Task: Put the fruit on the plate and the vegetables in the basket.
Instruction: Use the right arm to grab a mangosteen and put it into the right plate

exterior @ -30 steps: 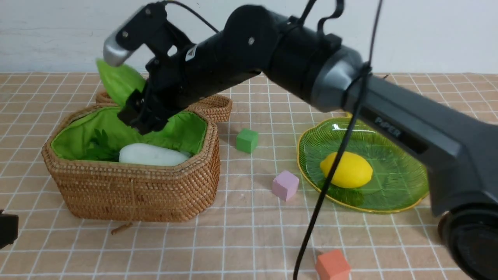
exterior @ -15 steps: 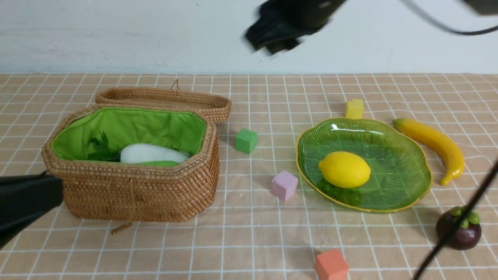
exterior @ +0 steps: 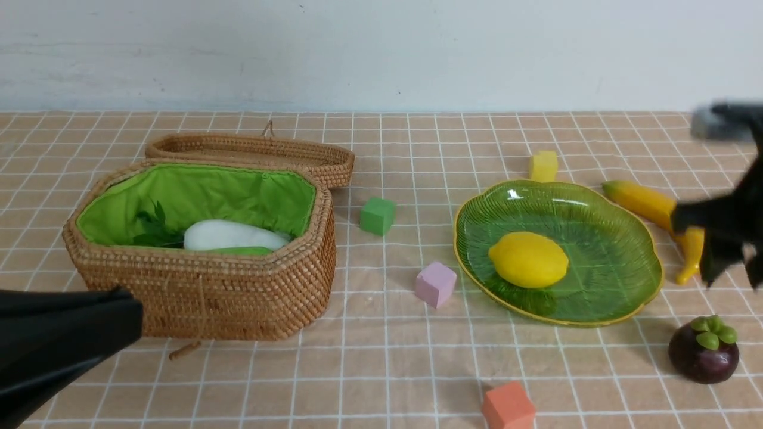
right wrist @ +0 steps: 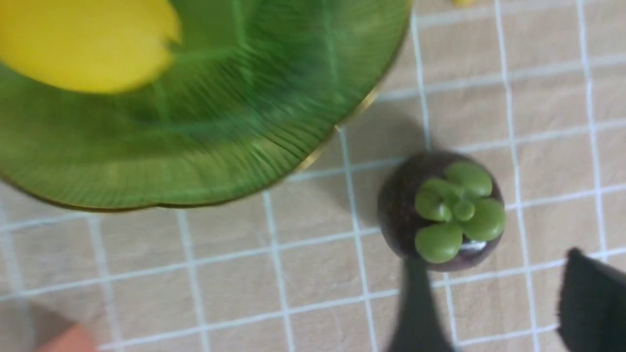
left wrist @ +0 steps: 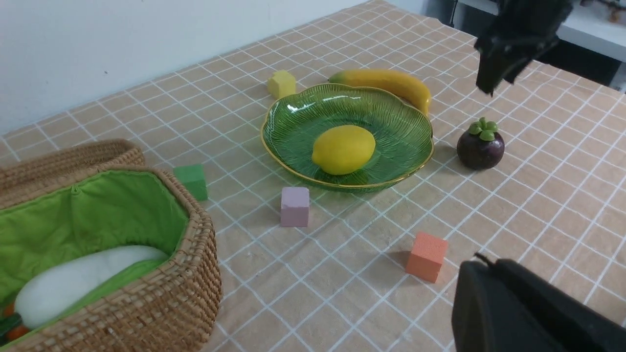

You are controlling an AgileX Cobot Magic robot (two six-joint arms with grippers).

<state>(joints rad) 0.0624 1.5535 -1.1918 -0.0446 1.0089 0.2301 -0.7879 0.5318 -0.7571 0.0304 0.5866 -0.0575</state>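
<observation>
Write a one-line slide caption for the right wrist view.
Open right gripper near a mangosteen that sits beside the green plate holding a lemon.

The right gripper [exterior: 733,275], over the basket [exterior: 202,298] a second ago, now hangs open at right by the banana [exterior: 641,199]. The green gourd [exterior: 241,251] lies beside the radish [exterior: 232,235], and the left arm [exterior: 59,336] enters near left.

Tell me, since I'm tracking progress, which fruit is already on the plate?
The lemon lies on the plate; the banana and mangosteen rest on the table beside it.
</observation>
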